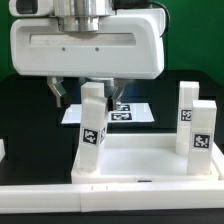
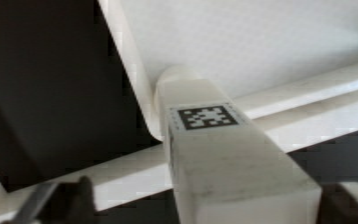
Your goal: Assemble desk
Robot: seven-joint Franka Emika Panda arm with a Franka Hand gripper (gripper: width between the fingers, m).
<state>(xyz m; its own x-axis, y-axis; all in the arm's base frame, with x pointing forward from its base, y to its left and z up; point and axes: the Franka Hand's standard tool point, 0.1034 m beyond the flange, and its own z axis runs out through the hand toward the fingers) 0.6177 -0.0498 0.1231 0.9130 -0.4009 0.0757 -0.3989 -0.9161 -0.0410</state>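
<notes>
**Leg upright between my fingers, long axis pointing up at my palm**

Black table and a green backdrop frame the scene, with the marker board lying flat behind my work. On the near side sits the desk's white tabletop, rim up. A leg stands upright at its corner toward the exterior view's left, and two more legs stand together toward the exterior view's right.

What matters for my next move is how that first leg lies to my gripper. It stands directly beneath me, its long axis vertical and in line with my approach. In the wrist view the leg stands between my two dark fingertips, close to the right one with a gap to the left, its tag facing the camera.

My jaws stand partway in, one on each side of the leg. Whether the right pad already presses its side I cannot tell; the contact is hidden. I judge the coming step as seating or turning this leg in its corner socket, so staying centred on its axis matters most.
</notes>
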